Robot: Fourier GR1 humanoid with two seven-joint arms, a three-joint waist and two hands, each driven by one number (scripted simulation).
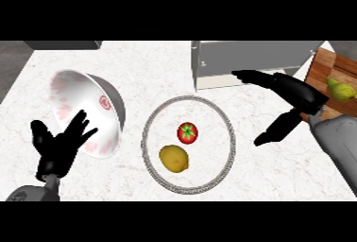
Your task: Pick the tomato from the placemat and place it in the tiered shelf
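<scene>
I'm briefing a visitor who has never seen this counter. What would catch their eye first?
Probably the red tomato beside a yellow lemon on the round placemat at the centre of the counter. Next, the large white bowl with red markings tipped up at the left, just above the open left hand. The right hand hovers open at the right, near the grey shelf.

Bright, even light; soft shadows.

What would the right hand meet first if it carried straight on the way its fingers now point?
Probably the tiered shelf. The right hand, open, points its fingers up-left toward the shelf's front edge, with nothing between. Height is unclear, so it might pass above the lower tier instead.
</scene>
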